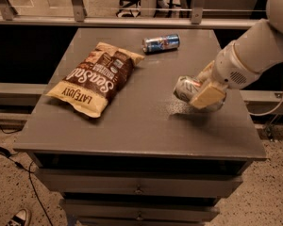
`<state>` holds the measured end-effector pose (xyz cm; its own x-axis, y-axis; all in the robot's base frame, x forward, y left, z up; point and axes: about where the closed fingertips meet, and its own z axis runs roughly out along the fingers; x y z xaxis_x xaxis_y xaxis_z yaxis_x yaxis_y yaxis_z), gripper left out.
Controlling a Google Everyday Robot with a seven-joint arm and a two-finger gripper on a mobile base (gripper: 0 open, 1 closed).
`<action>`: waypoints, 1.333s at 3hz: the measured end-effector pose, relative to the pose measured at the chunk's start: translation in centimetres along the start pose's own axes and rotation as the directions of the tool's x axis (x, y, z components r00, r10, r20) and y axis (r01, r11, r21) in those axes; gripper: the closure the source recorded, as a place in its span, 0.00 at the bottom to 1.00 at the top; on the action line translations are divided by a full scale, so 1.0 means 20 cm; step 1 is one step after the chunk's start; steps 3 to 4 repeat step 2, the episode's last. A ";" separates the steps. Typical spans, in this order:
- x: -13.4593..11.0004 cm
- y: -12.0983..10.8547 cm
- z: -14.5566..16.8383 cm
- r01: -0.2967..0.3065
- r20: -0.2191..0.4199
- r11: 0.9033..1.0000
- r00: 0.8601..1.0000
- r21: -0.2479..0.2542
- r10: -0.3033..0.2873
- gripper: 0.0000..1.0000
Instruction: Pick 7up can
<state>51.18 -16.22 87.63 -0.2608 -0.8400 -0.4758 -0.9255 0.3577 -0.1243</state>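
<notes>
Logged gripper [201, 85] over right side of table [146, 121], jaws pinching sideways 7up can [184, 87], well apart from chip bag [96, 76] and blue can [161, 43].

The white arm [254, 51] is angled down from the upper right, the gripper [201, 85] clamped across the 7up can [183, 86].
</notes>
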 end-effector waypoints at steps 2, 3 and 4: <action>-0.20 -0.16 -0.15 -0.023 0.338 0.996 0.940 -0.089 0.052 1.00; -0.20 -0.16 -0.15 -0.023 0.338 0.996 0.940 -0.089 0.052 1.00; -0.20 -0.16 -0.15 -0.023 0.338 0.996 0.940 -0.089 0.052 1.00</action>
